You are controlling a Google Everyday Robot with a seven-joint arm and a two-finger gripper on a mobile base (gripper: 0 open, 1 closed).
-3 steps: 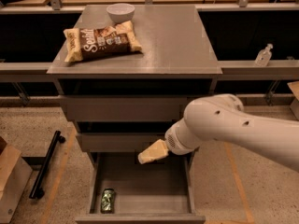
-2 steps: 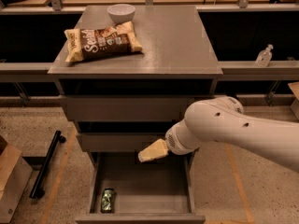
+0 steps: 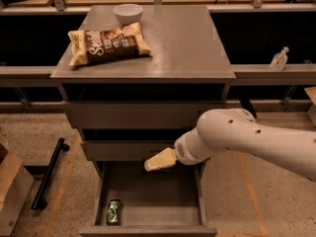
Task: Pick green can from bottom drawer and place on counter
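The green can (image 3: 114, 212) lies on its side in the front left corner of the open bottom drawer (image 3: 153, 201). The counter (image 3: 182, 43) is the grey-brown cabinet top above the drawers. My gripper (image 3: 159, 160) shows as cream-coloured fingers at the end of the white arm, which reaches in from the right. It hangs over the back of the drawer, up and to the right of the can and apart from it.
A brown-and-cream snack bag (image 3: 107, 44) and a white bowl (image 3: 128, 13) sit on the counter's left side. A clear bottle (image 3: 279, 59) stands on the ledge at right. A black bar (image 3: 48, 174) and a cardboard box (image 3: 11, 191) lie on the floor at left.
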